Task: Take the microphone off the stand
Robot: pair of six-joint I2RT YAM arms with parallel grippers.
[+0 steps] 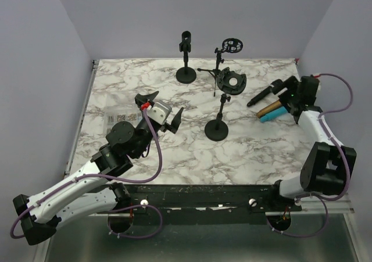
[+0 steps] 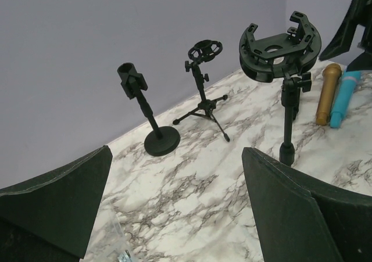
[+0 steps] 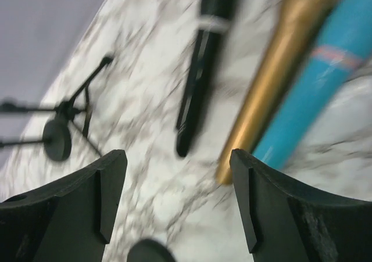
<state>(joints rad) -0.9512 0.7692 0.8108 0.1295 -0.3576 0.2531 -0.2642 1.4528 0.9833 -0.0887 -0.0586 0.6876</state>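
On the marble worktop (image 1: 174,151) the three stands (image 1: 218,125) look bare. The black microphone (image 3: 200,70) lies under the right pincer (image 3: 177,157), which is spread wide and holds nothing. The left pincer (image 2: 174,157) is even wider and empty. Removal seems done; the arm should next lift clear.

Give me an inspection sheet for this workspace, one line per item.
Surface: marble table, no damage seen.
Job's things: clip stand, tripod stand and shock-mount stand, none holding a mic; black mic, gold mic and teal mic lie flat at right.
Clutter: small packet near the left edge.
Grippers: left gripper open, empty; right gripper open above the mics.
Cables: purple cables loop along both arms.
Surroundings: plain walls on three sides.
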